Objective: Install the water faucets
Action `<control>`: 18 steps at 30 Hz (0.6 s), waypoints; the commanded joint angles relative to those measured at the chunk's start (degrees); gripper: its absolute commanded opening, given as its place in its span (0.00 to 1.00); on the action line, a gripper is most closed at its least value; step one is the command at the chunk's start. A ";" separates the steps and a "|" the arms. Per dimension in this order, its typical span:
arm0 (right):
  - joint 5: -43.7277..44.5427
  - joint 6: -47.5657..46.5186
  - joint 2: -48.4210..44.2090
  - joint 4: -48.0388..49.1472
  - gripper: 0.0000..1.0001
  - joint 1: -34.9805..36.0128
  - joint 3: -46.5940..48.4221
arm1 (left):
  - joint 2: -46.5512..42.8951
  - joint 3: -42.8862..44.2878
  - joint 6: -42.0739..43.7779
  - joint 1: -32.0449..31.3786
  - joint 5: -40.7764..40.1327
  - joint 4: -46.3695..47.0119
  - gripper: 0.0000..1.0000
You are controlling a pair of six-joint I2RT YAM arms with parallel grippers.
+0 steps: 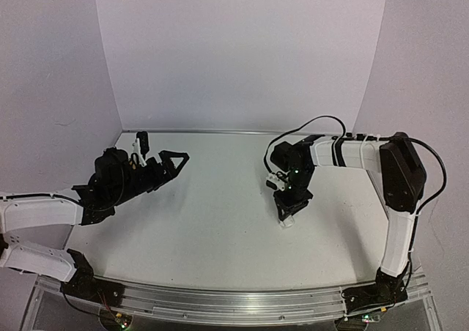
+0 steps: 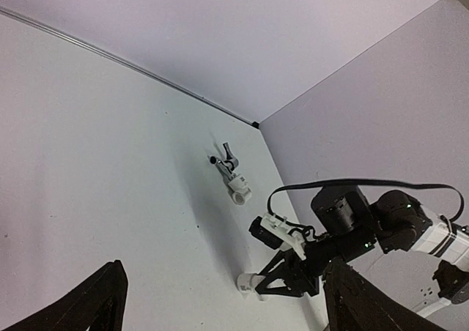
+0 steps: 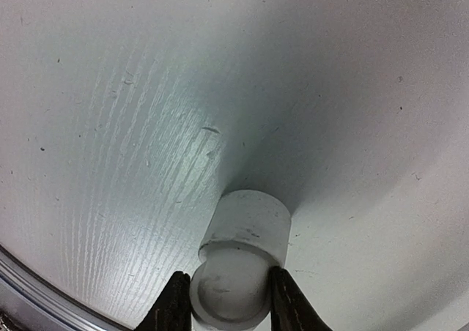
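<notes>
My right gripper (image 1: 287, 212) points down at the table and is shut on a short white pipe fitting (image 3: 245, 232). The fitting's wide end rests on the table surface. The left wrist view also shows this fitting (image 2: 249, 285) in the right gripper (image 2: 282, 278). A shiny silver faucet (image 2: 226, 157) lies on the table beyond it, joined to another white fitting (image 2: 239, 192). In the top view the right arm hides this faucet. My left gripper (image 1: 176, 164) is open and empty, raised over the table's left side.
White walls close the back and both sides of the white table (image 1: 220, 221). A metal rail (image 1: 234, 302) runs along the near edge. The right arm's black cable (image 1: 308, 126) loops above its wrist.
</notes>
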 commanded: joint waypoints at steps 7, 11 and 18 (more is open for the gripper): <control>2.29 -0.27 -2.51 0.59 0.78 0.08 0.98 | -1.91 1.96 6.47 -0.01 -3.19 -6.26 0.97; 4.43 0.98 -7.12 2.79 0.93 0.10 1.83 | -1.98 2.91 7.46 -0.04 -3.67 -7.72 0.98; 9.54 4.37 -20.14 19.64 0.97 0.82 -9.11 | -1.06 4.83 8.58 0.34 -12.45 -15.86 1.00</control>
